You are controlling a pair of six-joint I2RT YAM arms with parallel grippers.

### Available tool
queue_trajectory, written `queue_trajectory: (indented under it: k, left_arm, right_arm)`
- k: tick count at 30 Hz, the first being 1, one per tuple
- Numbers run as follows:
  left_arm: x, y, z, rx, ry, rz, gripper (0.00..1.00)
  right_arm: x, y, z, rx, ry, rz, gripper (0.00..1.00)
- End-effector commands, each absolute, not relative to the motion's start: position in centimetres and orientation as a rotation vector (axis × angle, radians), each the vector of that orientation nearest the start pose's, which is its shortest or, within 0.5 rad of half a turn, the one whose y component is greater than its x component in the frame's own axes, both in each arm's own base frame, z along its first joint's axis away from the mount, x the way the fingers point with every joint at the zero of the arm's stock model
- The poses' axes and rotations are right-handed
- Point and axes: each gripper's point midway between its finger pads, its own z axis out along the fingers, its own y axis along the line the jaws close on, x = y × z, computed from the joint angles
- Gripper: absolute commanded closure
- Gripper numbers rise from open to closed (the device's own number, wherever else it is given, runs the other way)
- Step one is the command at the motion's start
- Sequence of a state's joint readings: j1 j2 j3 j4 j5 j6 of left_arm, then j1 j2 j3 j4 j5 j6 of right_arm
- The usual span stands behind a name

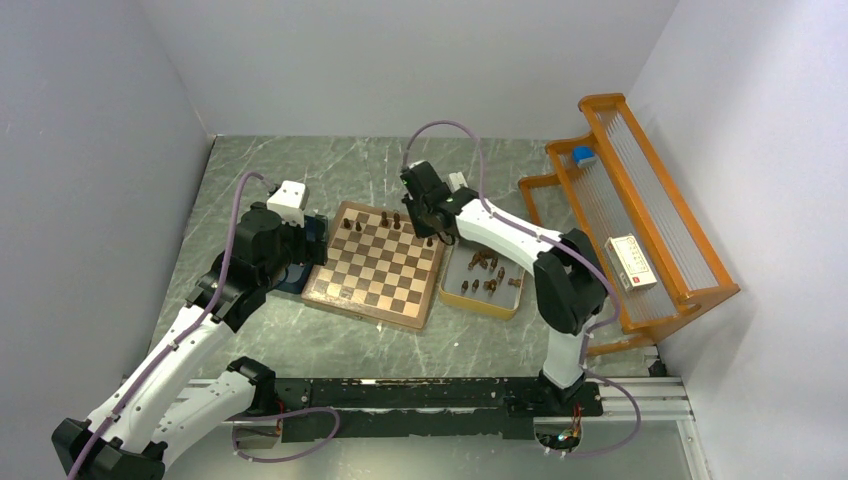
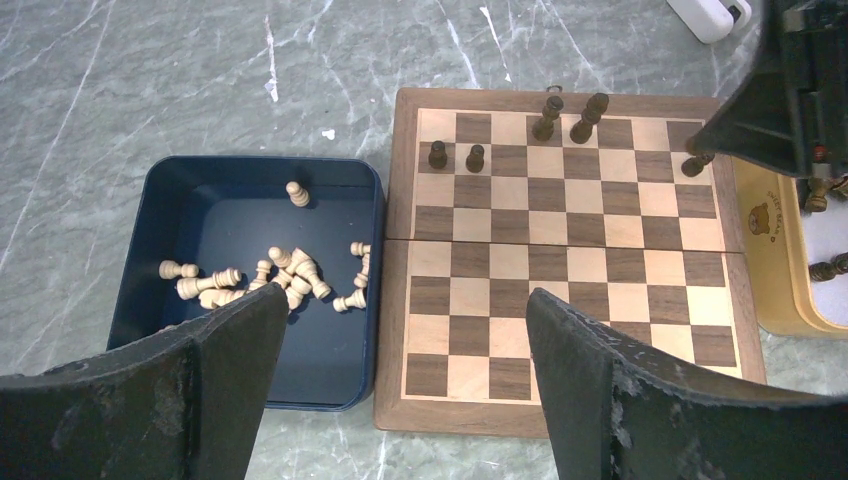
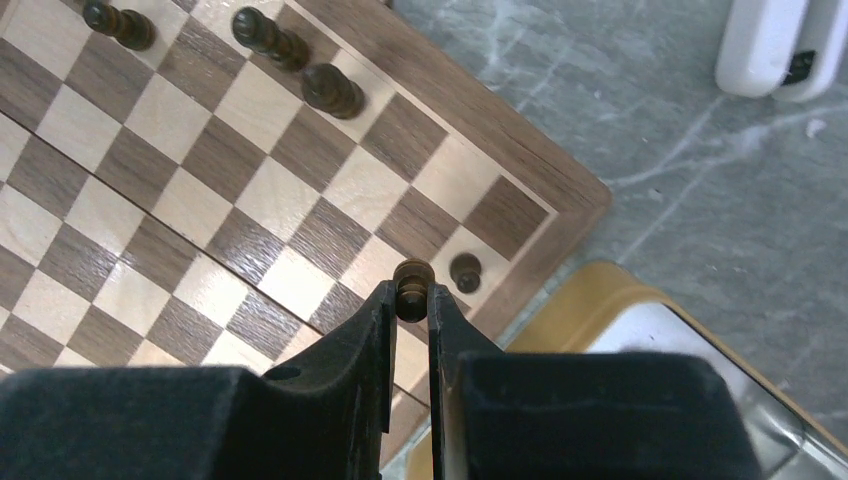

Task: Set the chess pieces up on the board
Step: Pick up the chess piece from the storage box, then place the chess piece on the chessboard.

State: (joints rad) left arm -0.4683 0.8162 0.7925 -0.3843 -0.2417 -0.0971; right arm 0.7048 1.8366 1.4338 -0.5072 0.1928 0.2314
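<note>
Right wrist: five chess pieces (image 3: pixel 333 90), one board (image 3: pixel 230 200)

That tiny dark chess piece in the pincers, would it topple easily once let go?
Probably rigid: the dark piece looks like turned wood. Likely tippy, being slim and upright; the pale pieces in the blue tray mostly lie toppled.

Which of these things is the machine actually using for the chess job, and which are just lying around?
Job: board, dark chess pieces, one pinched in the right claw, yellow tray holding more, pale pieces in the blue tray.
Lying about: orange rack, white box on it.
</note>
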Motion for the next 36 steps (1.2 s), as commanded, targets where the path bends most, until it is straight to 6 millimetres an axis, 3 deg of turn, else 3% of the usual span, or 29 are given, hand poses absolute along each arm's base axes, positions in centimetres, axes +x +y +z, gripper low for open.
queue_trajectory:
  k: [1,15,36]
  left_arm:
    - [28.3,-10.2,23.6,0.21,1.91,-0.145,0.07]
    - [28.4,-10.0,23.6,0.207,1.91,-0.134,0.07]
    - [28.4,-10.0,23.6,0.207,1.909,-0.131,0.07]
  right_arm:
    - [37.1,29.4,10.4,-0.533,2.415,0.175,0.87]
    - [37.3,30.3,7.6,-0.562,2.478,0.155,0.86]
    - [37.4,29.8,5.2,-0.562,2.518,0.098,0.85]
